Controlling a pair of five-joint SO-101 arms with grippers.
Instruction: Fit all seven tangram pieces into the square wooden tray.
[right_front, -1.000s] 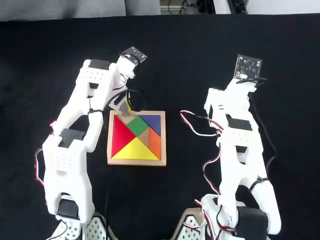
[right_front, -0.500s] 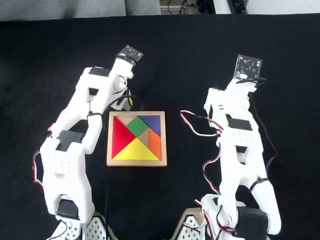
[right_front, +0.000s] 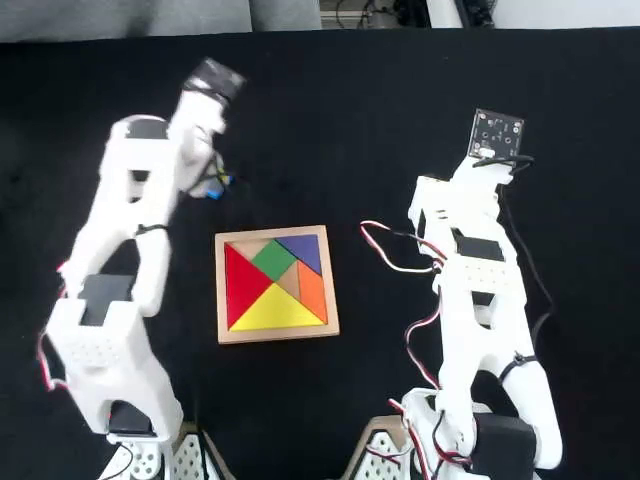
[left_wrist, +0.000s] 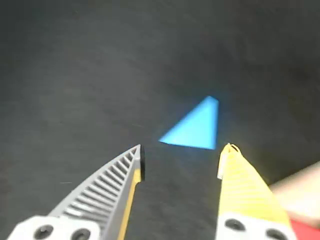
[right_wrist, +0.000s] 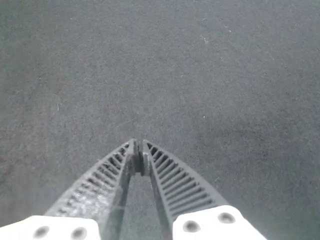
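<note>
7 pcs (right_front: 246, 285), 1 tray (right_front: 220, 290), 2 arms (right_front: 480, 290)

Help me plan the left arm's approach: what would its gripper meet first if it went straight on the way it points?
Most likely the blue triangle, lying on the black table just ahead of the open left gripper, roughly in line with the gap between its tips; depth is unclear.

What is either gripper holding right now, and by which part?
Nothing is held. The left gripper is open, with the blue triangle lying loose just ahead of it; the right gripper is shut on nothing.
</note>
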